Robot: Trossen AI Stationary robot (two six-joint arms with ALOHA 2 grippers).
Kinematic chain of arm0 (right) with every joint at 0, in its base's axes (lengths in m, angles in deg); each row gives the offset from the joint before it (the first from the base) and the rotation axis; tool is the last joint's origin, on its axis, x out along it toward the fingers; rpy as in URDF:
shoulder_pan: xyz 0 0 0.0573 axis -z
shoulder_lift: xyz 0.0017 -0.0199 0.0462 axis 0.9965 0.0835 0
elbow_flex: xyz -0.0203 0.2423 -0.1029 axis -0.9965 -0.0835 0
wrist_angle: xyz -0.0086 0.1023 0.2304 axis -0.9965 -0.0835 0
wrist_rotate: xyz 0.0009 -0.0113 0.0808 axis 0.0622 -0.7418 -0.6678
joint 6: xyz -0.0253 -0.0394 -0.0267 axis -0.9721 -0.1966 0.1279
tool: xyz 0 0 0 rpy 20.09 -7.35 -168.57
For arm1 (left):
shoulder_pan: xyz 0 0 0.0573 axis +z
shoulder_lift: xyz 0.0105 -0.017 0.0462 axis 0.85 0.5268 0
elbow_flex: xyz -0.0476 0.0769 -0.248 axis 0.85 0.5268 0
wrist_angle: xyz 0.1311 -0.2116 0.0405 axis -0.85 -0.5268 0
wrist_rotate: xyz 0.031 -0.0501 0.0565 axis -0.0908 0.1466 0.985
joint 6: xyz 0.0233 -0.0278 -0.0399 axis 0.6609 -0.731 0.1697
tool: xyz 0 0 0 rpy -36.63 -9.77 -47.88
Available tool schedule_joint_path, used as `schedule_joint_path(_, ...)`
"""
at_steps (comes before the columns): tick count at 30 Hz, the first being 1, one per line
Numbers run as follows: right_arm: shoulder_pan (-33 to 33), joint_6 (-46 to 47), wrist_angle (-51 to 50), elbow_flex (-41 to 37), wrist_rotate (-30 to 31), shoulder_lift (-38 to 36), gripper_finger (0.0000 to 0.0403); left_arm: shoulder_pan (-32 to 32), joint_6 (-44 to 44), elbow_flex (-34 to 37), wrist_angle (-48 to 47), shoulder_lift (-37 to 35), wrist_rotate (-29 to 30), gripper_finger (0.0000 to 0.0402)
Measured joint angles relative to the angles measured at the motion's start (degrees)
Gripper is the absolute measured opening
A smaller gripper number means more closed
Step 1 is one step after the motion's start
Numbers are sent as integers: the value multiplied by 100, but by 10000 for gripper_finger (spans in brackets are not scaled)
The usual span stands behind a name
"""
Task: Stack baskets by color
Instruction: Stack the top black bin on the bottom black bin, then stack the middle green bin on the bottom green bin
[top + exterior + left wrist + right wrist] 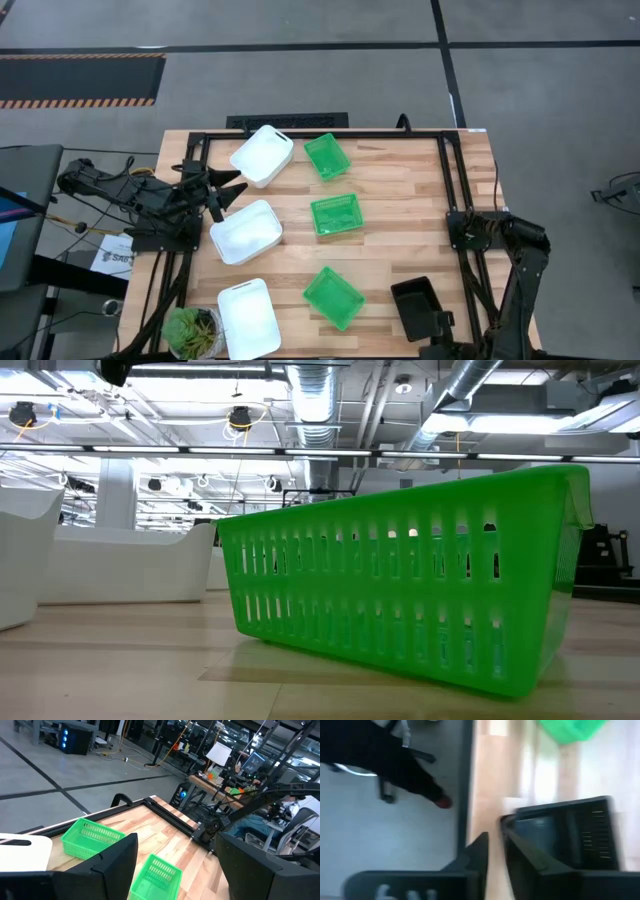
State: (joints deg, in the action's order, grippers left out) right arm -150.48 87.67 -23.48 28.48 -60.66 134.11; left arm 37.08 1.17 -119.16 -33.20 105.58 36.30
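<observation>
Three white baskets (262,155) (246,231) (248,318) rest bottom-down in a column on the table's left side. Three green mesh baskets (327,156) (336,214) (333,297) form a middle column. A black mesh basket (415,305) is at the near right. My right gripper (441,324) is at its near right corner, pointing steeply down and shut on it. My left gripper (226,191) hovers open above the table's left edge, between two white baskets, touching nothing; its fingers (115,865) frame the green baskets (90,837). My right gripper has the black basket's wall by its rim (506,822), one finger (476,854) outside the basket and the other inside. The fingers come from above, slanting down. Blur hides how far the wall reaches between them and whether the basket is clear of the table.
A potted green plant (192,330) stands at the near left corner beside the nearest white basket. A black frame (330,133) runs along the table's edges. In the low view a green basket (400,585) fills the middle, with white baskets (130,565) to its left.
</observation>
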Motion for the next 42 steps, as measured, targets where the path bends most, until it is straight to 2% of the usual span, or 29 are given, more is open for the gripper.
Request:
schedule_joint_path(3,21,81,147,-173,-189,77,29,0,2,0,0,0,-14,254)
schedule_joint_path(5,59,179,340,-415,-337,93,10,-1,2,0,0,-2,-79,254)
schedule_joint_path(10,166,731,634,-1065,-441,82,27,-2,4,0,0,-2,-282,254)
schedule_joint_path(14,223,891,843,-1457,-538,81,21,-2,4,0,2,-2,-430,254)
schedule_joint_path(18,273,890,909,-1501,-793,76,7,-2,49,0,4,-3,-564,254)
schedule_joint_path(21,346,722,866,-1255,-871,46,5,-2,66,0,35,-2,-685,254)
schedule_joint_path(23,473,480,662,-894,-765,19,9,0,63,0,82,-4,-829,254)
schedule_joint_path(25,643,157,304,-464,-316,19,16,1,96,0,186,-3,-1018,254)
schedule_joint_path(28,1069,-496,-88,137,714,8,26,-2,261,-19,411,-28,-1357,254)
schedule_joint_path(31,1612,-682,-606,567,1914,8,35,-1,405,-145,435,-52,-1698,254)
schedule_joint_path(32,1816,-885,-709,672,2117,4,40,0,468,-185,432,-52,-1812,254)
schedule_joint_path(34,2307,-1632,-745,738,2153,-9,55,-1,647,-269,417,-56,-2042,254)
schedule_joint_path(37,3070,-2638,-740,709,1900,21,85,-1,907,-383,411,-124,-2367,254)
schedule_joint_path(42,4395,-4357,110,142,712,81,141,-2,1406,-433,381,-287,-2744,254)
